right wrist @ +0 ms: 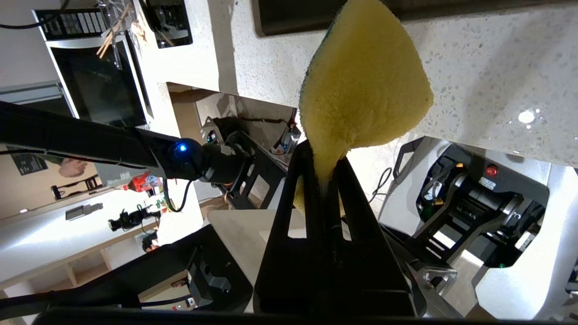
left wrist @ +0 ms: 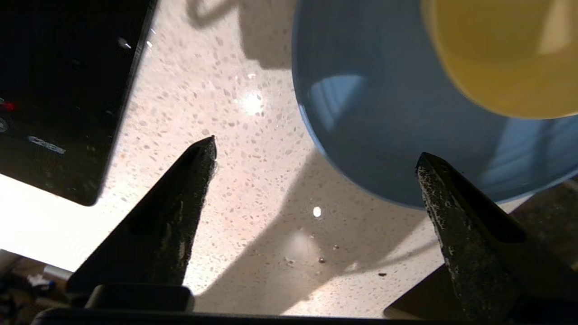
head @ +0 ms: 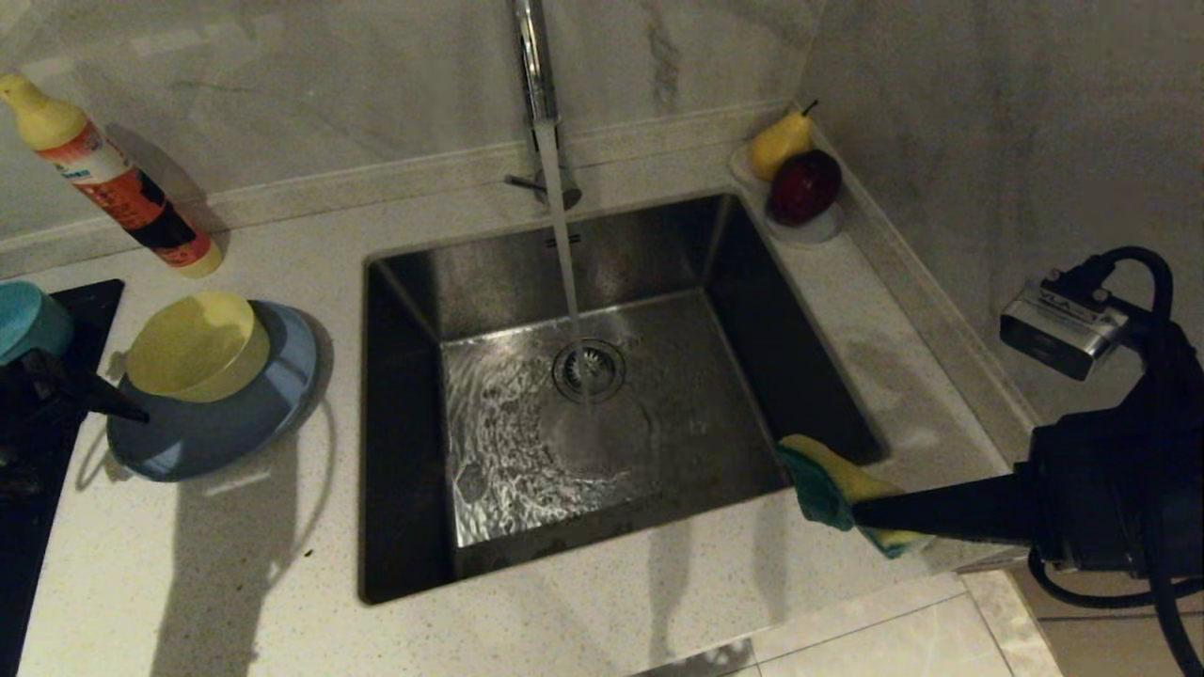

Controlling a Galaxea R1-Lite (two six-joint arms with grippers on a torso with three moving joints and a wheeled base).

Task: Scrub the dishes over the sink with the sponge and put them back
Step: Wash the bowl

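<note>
The pale yellow bowl (head: 193, 346) sits tilted in the light-blue plate (head: 235, 423) on the counter left of the sink (head: 602, 282). A teal-blue bowl (head: 28, 320) shows at the far left edge. My left gripper (head: 99, 395) hovers just left of the plate, open and empty. In the left wrist view, that left gripper (left wrist: 316, 153) has bare counter between its fingers, and the plate (left wrist: 384, 113) and yellow bowl (left wrist: 505, 54) lie past one fingertip (left wrist: 431, 176). My right gripper (head: 861, 515) is shut on the sponge (head: 832, 480) at the sink's near right corner. The right wrist view shows the sponge (right wrist: 361, 90) pinched and folded.
Water runs from the tall chrome tap (head: 541, 103) onto the drain strainer (head: 588, 369). A detergent bottle (head: 113, 179) stands at the back left. A black cooktop (head: 38, 489) borders the left edge. A small dish with a pear (head: 779, 141) and a red fruit (head: 804, 186) sits in the back right corner.
</note>
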